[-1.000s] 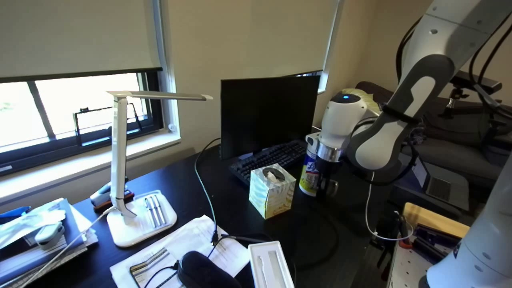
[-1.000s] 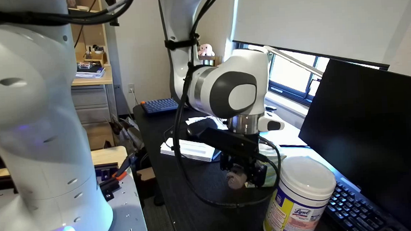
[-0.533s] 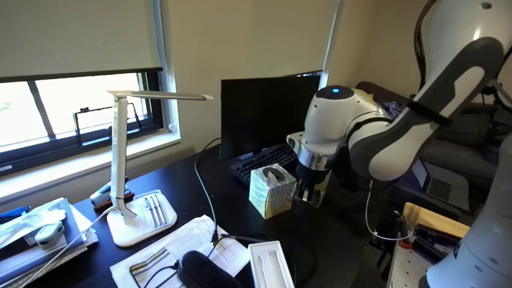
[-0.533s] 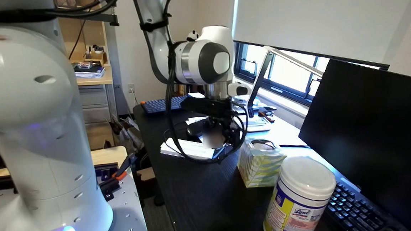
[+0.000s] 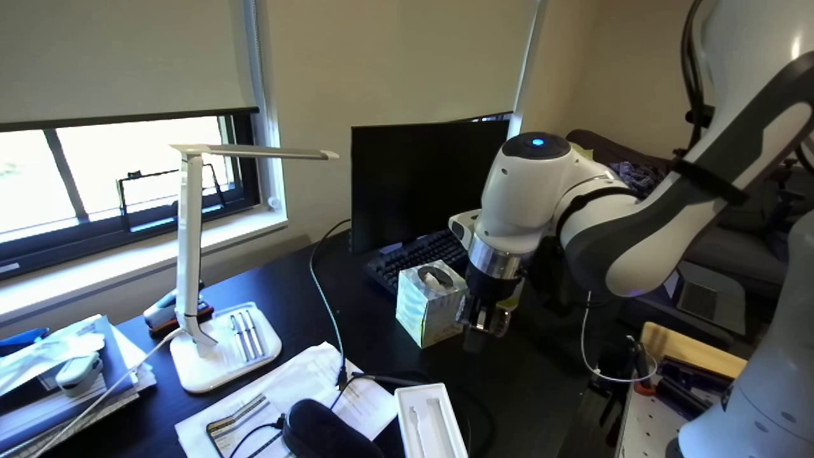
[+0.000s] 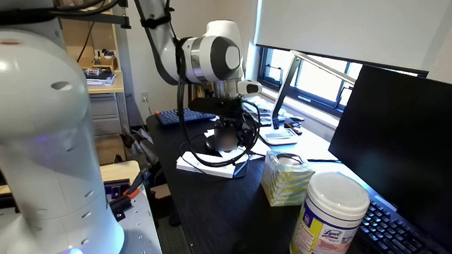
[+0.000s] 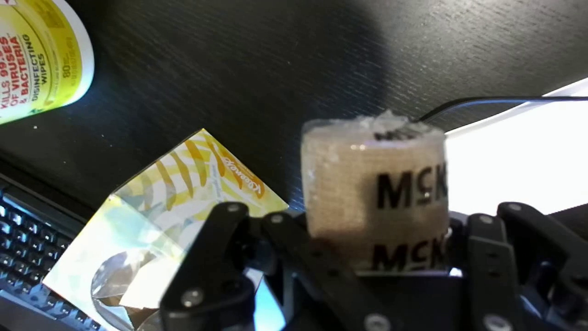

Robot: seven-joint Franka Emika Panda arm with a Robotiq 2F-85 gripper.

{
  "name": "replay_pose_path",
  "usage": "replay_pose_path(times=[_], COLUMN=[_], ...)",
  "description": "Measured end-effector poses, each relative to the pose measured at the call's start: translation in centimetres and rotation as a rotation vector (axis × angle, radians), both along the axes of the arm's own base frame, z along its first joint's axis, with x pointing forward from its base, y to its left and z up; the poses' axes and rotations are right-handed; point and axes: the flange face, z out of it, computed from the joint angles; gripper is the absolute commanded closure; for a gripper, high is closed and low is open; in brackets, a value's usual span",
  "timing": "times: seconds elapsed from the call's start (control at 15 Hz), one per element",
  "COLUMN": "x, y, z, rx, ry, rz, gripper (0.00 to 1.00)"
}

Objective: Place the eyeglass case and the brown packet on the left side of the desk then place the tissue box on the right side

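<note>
The brown packet (image 7: pixel 340 184), a tan roll-like bundle in clear wrap with black lettering, is held upright between the dark fingers of my gripper (image 5: pixel 484 318). In an exterior view the gripper hangs above the desk (image 6: pixel 231 213), beside the tissue box (image 5: pixel 432 305). That box is pale yellow-green, with tissue poking from its top; the wrist view shows the tissue box (image 7: pixel 197 170) below and left of the packet. The black eyeglass case (image 5: pixel 327 432) lies over papers near the desk's front edge, partly cut off by the frame; elsewhere my gripper partly covers it.
A wipes tub (image 6: pixel 329 219) stands beside the tissue box, a keyboard (image 5: pixel 416 254) and monitor behind. A white tray (image 5: pixel 429 420) lies beside the eyeglass case; loose cables (image 5: pixel 381 380) cross the papers. A lamp (image 5: pixel 191 254) and paper stack (image 5: pixel 70 381) stand farther along.
My gripper has moved away from the wipes tub, past the tissue box, toward the white tray and eyeglass case, the packet still in its grip. The tissue box and case have not moved.
</note>
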Motion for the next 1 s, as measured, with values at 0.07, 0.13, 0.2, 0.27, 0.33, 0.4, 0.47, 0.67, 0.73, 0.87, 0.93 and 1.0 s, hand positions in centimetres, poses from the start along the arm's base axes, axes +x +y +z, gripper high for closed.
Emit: replay_pose_path(times=[0.07,0.13,0.2,0.27,0.33,0.4,0.47,0.67,0.73,0.87,0.93,1.0], x=[-0.1,-0.3,-0.6,-0.7,-0.8,-0.7,-0.6,0.2,0.6,1.1,1.2,1.3], y=[0.0,0.3,0.7,1.3,2.1,3.0,3.9,6.3,6.9,7.8,8.2,8.6], z=[-0.1,-0.5,-0.9,-1.3,-1.8,-2.2,-2.6,-3.4,-3.7,-4.6,-5.1,-5.5], rx=[-0.004,-0.019,-0.031,-0.046,-0.053,-0.046,-0.033,0.013,0.03,0.063,0.079,0.092], ry=[0.011,0.04,0.076,0.109,0.137,0.152,0.163,0.161,0.15,0.131,0.123,0.116], rz=[-0.007,-0.015,-0.027,-0.028,-0.03,-0.033,-0.033,-0.027,-0.023,-0.031,-0.034,-0.036], gripper=[0.97,0.97,0.97,0.97,0.97,0.97,0.97,0.97,0.97,0.97,0.97,0.97])
